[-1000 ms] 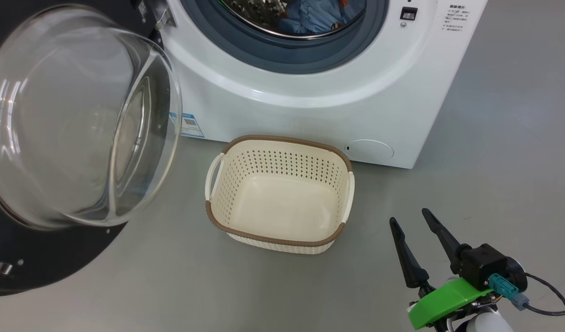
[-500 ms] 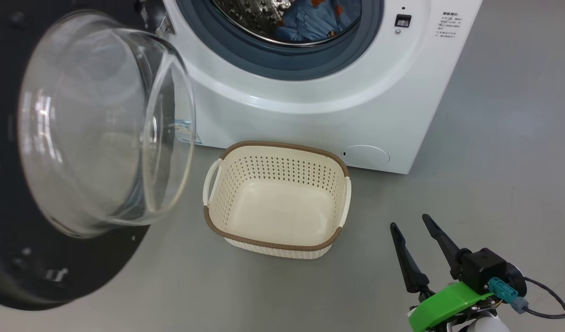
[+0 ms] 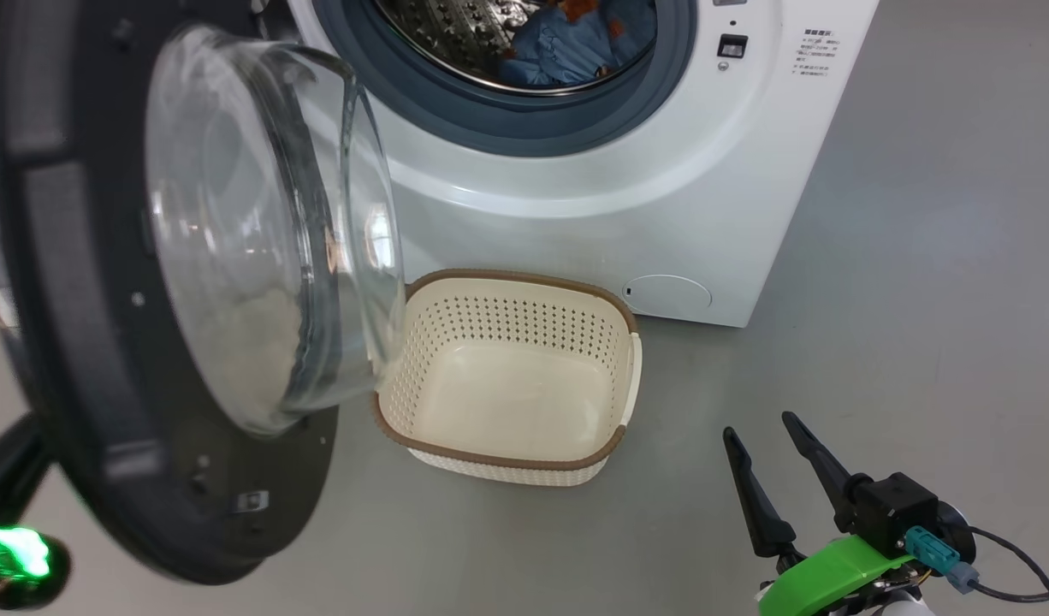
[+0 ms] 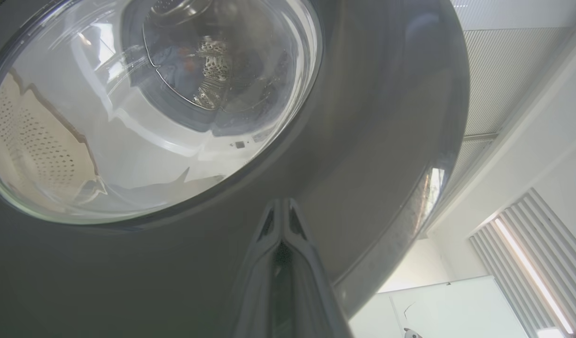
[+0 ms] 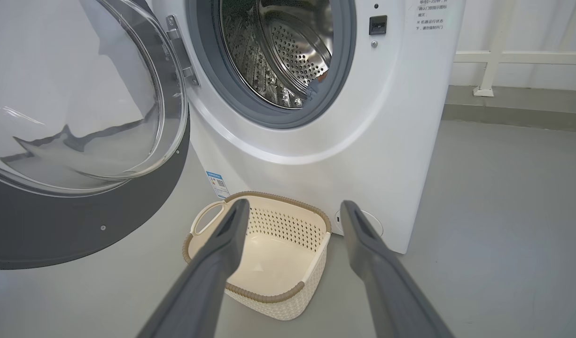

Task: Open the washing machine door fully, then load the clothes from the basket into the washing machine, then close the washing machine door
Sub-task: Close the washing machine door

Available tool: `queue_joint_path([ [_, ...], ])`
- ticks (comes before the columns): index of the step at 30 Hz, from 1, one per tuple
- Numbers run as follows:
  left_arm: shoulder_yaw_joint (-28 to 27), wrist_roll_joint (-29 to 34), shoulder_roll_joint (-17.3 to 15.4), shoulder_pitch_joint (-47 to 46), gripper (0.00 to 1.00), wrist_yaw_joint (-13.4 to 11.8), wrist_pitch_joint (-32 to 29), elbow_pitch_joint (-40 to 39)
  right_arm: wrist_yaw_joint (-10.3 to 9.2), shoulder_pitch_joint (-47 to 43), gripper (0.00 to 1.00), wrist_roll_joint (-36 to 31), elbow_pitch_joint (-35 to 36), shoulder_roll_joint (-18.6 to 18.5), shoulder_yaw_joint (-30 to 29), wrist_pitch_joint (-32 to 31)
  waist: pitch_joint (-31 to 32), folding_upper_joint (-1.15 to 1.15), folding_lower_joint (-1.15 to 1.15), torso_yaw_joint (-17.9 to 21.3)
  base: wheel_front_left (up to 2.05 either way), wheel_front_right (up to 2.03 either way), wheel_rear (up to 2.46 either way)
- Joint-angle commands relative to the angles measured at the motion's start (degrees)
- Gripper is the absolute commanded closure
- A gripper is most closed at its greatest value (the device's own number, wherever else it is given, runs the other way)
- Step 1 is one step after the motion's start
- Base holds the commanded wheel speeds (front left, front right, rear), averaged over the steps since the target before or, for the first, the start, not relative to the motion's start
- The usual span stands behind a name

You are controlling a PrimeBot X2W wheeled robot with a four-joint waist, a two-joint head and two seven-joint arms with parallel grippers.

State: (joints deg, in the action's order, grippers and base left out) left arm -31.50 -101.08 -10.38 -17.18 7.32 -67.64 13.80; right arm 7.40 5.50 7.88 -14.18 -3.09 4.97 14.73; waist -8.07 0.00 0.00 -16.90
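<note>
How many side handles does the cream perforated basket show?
2. The left white handle shows in the right wrist view; the right white handle sits on the opposite end of the cream perforated plastic basket. No more seem hidden.

Landmark: small cream-white perforated plastic basket with brown woven-look rim (image 3: 494,459), on grey floor (image 3: 918,299).
- Behind basket: big white front-loading washing machine (image 3: 576,222); light blue fabric with orange-brown print (image 3: 567,47) lies in its steel drum.
- Left of basket: round black-rimmed door with bulging clear glass bowl (image 3: 71,342), swung out; the glass overlaps the basket's left rim.
- Right of basket, nearer me: right gripper (image 3: 758,424), fingers apart, nothing between them.
</note>
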Motion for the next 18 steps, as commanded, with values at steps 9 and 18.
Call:
queue_joint_path([
  [9,3.3,-0.2,5.2,3.3,1.0,0.2,-2.0,-9.9,0.09,-0.1,0.0,1.5,1.7,0.2,2.0,0.3,-0.1,0.0,0.0,1.9,0.0,0.0,0.0],
  [18,7.0,-1.8,7.3,3.0,1.0,0.2,1.7,-12.4,0.09,-0.1,0.0,1.7,2.2,0.2,2.4,0.3,-1.2,0.0,0.0,4.6,0.0,0.0,0.0],
])
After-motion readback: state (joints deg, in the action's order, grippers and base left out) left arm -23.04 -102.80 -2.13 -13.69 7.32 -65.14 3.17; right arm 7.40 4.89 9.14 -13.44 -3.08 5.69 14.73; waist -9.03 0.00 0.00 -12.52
